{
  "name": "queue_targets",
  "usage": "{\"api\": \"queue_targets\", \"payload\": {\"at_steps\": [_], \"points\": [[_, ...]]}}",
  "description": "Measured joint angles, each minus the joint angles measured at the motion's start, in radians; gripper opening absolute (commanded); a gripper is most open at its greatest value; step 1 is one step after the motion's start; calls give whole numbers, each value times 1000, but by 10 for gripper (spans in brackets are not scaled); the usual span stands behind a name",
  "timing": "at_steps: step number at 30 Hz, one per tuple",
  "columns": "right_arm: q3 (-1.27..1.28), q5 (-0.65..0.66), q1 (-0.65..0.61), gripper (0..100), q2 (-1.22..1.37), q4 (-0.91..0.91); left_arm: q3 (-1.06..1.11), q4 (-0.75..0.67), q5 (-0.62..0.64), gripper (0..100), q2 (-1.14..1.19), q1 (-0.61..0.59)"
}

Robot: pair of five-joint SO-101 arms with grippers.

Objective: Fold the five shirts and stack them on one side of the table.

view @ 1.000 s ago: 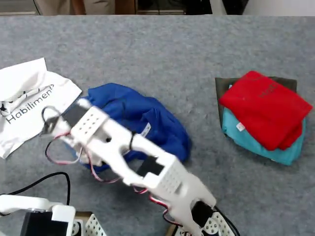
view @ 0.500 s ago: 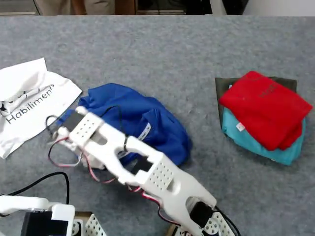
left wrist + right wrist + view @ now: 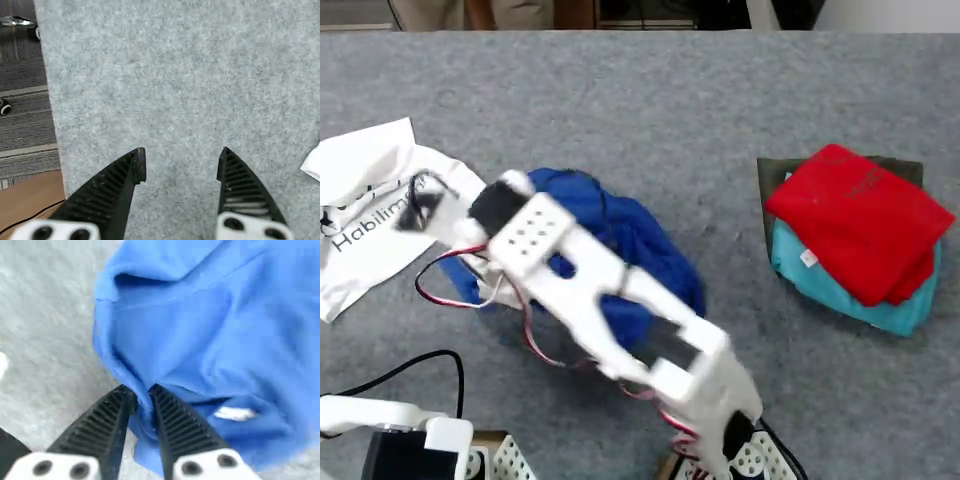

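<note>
Right claw (image 3: 140, 393) pinched on a fold of the blue shirt (image 3: 210, 335), left of centre.
I judge the cloth soft, light and floppy, so I'd grip seams or corners, not the bunched middle. Left claw (image 3: 181, 162) gapes wide over the table (image 3: 175, 75).

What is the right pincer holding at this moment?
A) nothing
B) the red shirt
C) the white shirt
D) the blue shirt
D: in the right wrist view, the right pincer is shut on a fold of the blue shirt.
</note>
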Motion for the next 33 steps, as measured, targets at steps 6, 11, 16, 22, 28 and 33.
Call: {"api": "queue_targets", "payload": {"at_steps": [6, 11, 16, 22, 28, 33], "points": [[-104, -51, -114, 5, -351, 0, 37, 0, 0, 243, 0, 21], [-330, -51, -219, 5, -466, 0, 43, 0, 0, 243, 0, 44], [-485, -51, -190, 5, -477, 0, 43, 0, 0, 243, 0, 75], [-493, -52, 84, 5, -338, 0, 43, 0, 11, 243, 0, 121], [-491, -21, 410, 5, -87, 0, 43, 0, 43, 243, 0, 167], [-466, 133, 626, 5, 117, 0, 43, 0, 66, 243, 0, 210]]}}
